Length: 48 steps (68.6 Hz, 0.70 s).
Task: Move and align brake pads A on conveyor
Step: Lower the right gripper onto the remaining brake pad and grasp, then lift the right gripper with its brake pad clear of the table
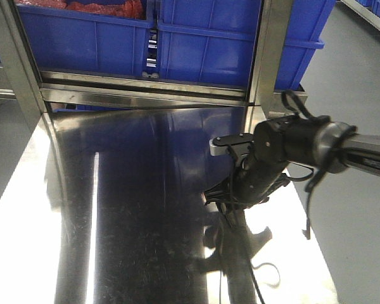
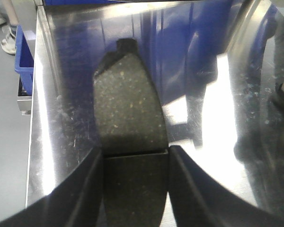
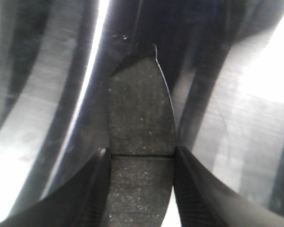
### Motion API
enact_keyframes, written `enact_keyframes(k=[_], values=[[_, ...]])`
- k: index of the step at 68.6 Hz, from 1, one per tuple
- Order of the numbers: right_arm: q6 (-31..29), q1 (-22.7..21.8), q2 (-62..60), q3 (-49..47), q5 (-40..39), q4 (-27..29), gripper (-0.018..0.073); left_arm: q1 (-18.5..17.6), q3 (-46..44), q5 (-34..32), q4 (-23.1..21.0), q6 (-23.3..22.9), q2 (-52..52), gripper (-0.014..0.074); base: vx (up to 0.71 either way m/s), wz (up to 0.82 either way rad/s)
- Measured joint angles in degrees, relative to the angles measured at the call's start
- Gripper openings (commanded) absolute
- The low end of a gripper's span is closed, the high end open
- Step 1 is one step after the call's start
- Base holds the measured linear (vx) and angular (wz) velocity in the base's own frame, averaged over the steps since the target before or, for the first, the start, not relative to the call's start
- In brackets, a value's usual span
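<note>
Grey pad (image 2: 128,109) (image 3: 141,104) (grooved) in each claw (image 2: 135,152) (image 3: 142,151)

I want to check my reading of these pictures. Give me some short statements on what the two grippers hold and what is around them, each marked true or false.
1. The left gripper clasps a brake pad between its fingers. True.
2. The right gripper is empty. False: it clasps a second brake pad.
3. Both pads are over the shiny steel table. True.
4. The bins behind the table are green. False: they are blue.
</note>
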Motion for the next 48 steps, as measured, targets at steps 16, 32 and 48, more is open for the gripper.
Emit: enact_keyframes(k=[16,32,48], values=[[-0.2,0.0,-12.5,11.7,-7.4,0.2,0.0029,0.0,0.0,0.0,0.0,0.0,0.0,0.0093,0.0,0.0],[-0.3,0.0,-27.2,22.6,-13.3,0.2,0.0029,0.0,0.0,0.0,0.0,0.0,0.0,0.0093,0.0,0.0],[-0.5,0.0,-43.0,33.7,-18.2,0.2,0.0029,0.0,0.0,0.0,0.0,0.0,0.0,0.0093,0.0,0.0]])
